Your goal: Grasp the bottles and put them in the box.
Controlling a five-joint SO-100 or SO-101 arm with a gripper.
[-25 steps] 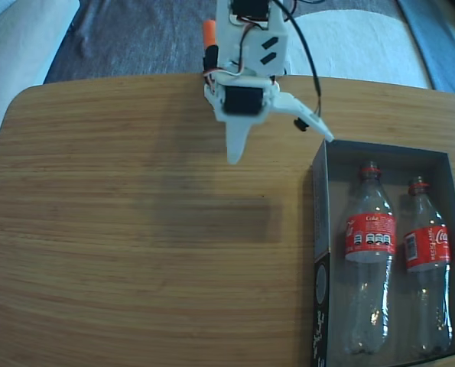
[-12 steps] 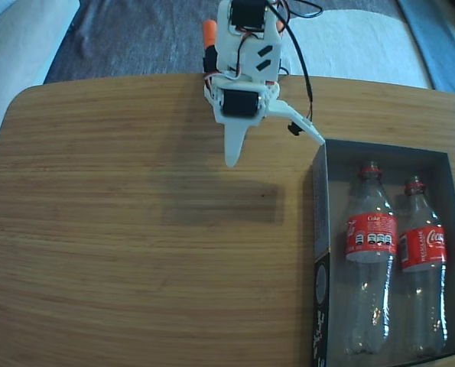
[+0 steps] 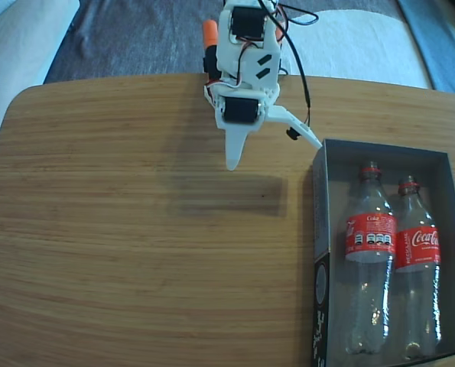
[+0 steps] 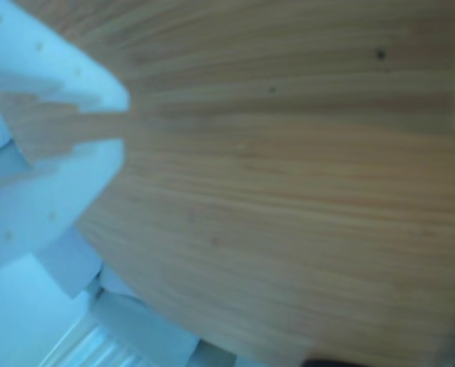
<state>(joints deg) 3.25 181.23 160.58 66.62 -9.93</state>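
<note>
Both bottles (image 3: 370,252) (image 3: 415,264) lie side by side, touching, inside the box (image 3: 320,199) at the desk's (image 3: 135,229) right. Claw (image 3: 277,149) shut, empty, above bare desk. Nothing left to grasp; it should be kept clear of the box.

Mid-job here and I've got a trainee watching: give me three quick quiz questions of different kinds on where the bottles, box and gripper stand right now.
1. True or false: both Coca-Cola bottles lie inside the box.
2. Multiple choice: in the fixed view the gripper is (A) over the box, (B) over bare table left of the box, (C) clamped on a bottle.
3. Fill in: the larger bottle lies to the ___ of the smaller bottle in the fixed view.

Key: 1 true. 2 B; the jaws are shut and hold nothing. 3 left; the two lie side by side, necks pointing to the far end of the box.
</note>
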